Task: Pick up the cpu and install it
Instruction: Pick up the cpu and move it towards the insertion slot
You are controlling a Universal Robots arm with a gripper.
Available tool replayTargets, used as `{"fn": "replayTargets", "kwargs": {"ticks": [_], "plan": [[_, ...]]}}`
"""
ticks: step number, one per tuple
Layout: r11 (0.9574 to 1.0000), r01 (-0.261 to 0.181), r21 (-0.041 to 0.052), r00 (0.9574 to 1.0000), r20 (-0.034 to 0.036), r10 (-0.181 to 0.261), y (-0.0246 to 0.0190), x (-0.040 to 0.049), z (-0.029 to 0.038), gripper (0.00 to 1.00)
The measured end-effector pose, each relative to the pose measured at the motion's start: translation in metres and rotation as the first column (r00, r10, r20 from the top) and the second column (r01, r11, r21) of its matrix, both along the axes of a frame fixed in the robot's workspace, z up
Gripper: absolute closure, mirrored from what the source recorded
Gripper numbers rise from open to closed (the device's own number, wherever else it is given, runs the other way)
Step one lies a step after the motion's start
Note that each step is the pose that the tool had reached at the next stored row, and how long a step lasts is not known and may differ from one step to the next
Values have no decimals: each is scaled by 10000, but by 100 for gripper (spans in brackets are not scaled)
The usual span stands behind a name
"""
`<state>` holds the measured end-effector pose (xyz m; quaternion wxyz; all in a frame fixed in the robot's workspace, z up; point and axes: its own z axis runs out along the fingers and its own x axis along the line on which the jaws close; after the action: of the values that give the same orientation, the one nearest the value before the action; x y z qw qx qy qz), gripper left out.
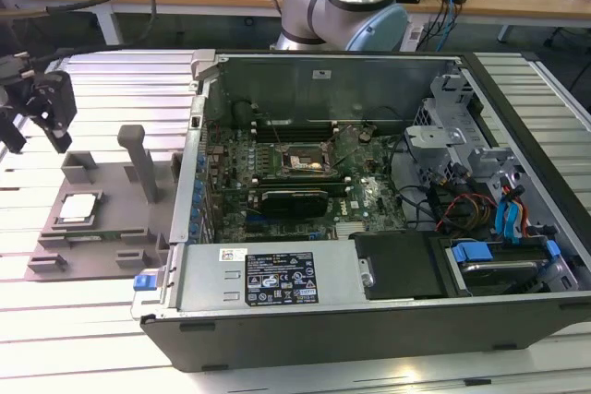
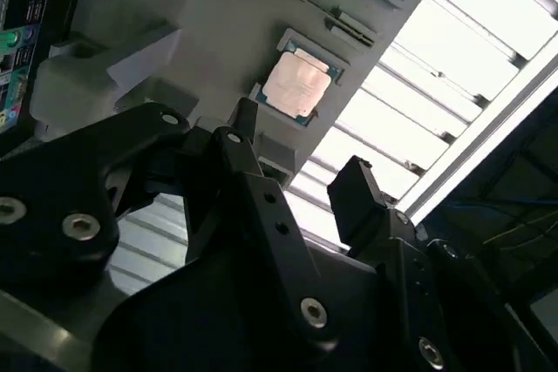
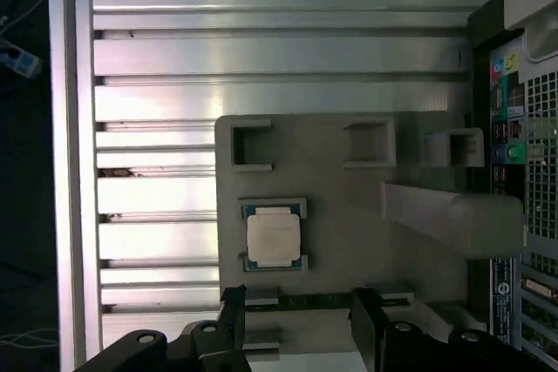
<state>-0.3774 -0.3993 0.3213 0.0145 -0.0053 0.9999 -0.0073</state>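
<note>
Slatted metal table, grey fixture beside the open computer case.
Now the cpu sits in that fixture, exterior view's lower left; gripper hangs upper left, jaws part open, empty.

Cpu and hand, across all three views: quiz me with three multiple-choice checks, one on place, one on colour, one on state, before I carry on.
1. Where does the cpu lie?
A. in the motherboard socket
B. in a recess of the grey fixture beside the computer case
C. on the bare table slats

2. What colour is its top plate?
A. black
B. blue
C. silvery-white

3. How is the hand?
A. open and empty
B. shut on the cpu
C. shut on a cable

Answers:
1 B, it sits framed in the fixture, outside the case.
2 C, the plate shows pale in both wrist views.
3 A, its fingers stand apart with nothing gripped.
</note>
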Motion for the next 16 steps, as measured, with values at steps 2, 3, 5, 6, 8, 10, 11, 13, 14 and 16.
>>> {"fn": "replayTargets", "kwargs": {"ticks": [2, 3, 5, 6, 8, 10, 11, 13, 14, 16], "plan": [[9999, -144, 0, 9999, -1, 144, -49, -1, -151, 40], [9999, -146, 0, 9999, -1, 146, -50, -1, -183, 40], [9998, -192, 1, 9998, 1, 192, -51, 0, -254, 40], [9998, -211, 0, 9998, 0, 211, -51, 0, -272, 40], [9995, -315, 1, 9995, 1, 315, -51, 0, -339, 40], [9991, -416, 0, 9991, 0, 416, -51, 0, -388, 40], [9990, -455, 0, 9990, 0, 455, -51, 0, -408, 40], [9988, -494, 0, 9988, 0, 494, -51, 0, -444, 40], [9987, -507, 0, 9987, 0, 507, -51, 0, -462, 40], [9984, -560, 1, 9984, 0, 560, -52, -3, -535, 40]]}}
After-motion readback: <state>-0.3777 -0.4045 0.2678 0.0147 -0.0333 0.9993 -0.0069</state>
